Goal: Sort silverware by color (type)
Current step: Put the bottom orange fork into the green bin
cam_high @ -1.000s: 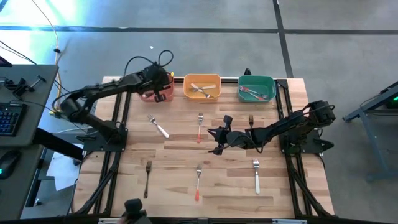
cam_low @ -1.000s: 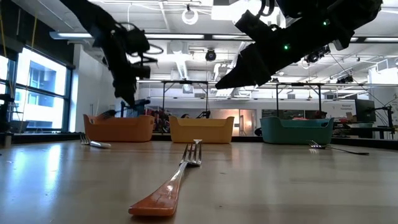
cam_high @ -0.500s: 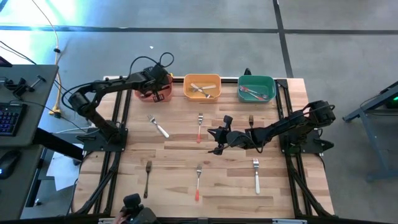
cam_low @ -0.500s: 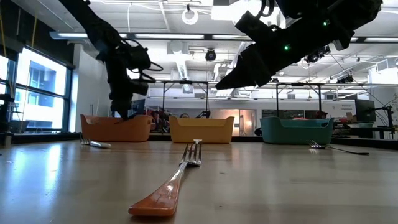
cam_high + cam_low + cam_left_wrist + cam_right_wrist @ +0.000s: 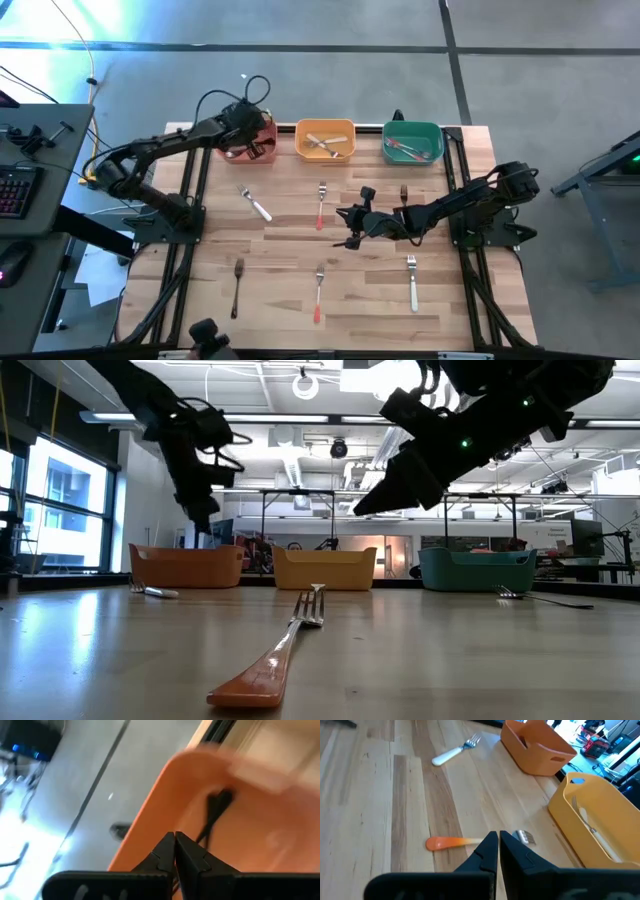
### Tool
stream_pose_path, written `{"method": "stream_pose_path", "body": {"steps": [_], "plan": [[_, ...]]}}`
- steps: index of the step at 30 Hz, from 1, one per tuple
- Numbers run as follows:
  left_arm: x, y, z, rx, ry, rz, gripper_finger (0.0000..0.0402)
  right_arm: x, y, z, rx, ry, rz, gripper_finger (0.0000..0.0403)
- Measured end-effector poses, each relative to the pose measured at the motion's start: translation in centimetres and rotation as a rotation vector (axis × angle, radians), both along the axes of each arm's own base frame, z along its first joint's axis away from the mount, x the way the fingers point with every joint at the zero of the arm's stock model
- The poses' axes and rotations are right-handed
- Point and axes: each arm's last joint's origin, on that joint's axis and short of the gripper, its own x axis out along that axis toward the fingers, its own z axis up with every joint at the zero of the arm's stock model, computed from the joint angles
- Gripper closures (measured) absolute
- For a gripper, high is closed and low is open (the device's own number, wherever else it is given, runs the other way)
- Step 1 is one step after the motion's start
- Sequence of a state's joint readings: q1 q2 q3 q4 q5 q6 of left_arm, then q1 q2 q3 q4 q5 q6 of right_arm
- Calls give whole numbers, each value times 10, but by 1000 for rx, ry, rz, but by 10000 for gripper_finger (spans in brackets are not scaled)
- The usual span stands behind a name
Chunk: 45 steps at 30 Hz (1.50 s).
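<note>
High view: forks (image 5: 319, 206) scattered across wooden table (image 5: 280, 250).

no text, label, brand, number or sign can be read in any of the views.
</note>
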State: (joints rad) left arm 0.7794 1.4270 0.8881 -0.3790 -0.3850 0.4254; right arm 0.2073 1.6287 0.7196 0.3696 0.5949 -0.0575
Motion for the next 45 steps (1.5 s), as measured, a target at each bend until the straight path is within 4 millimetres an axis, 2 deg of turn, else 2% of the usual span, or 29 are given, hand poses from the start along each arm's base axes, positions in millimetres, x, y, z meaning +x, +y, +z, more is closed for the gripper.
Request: {"method": "stream_pose_path", "body": {"steps": [5,10,16,19,21,26,32,38,45], "plan": [[-1,-33,-6,52,-232,-115,401,0,12,13,15,36,-8,403],[0,-79,-15,51,-519,-291,401,-3,39,30,-10,53,1,403],[-7,-137,-35,6,-783,-563,401,-8,67,42,156,152,53,403],[-13,-157,-47,-27,-869,-632,401,-9,74,47,261,136,17,397],[-17,-167,-54,-50,-907,-668,401,-8,77,49,304,144,51,385],[-22,-180,-63,-77,-915,-731,401,7,81,33,312,191,215,330],[-23,-183,-65,-83,-910,-741,401,48,92,4,288,362,464,275],[-23,-183,-65,-81,-907,-738,401,91,108,-15,197,599,632,270],[-23,-183,-66,-84,-900,-737,401,123,117,-23,93,758,746,270]]}}
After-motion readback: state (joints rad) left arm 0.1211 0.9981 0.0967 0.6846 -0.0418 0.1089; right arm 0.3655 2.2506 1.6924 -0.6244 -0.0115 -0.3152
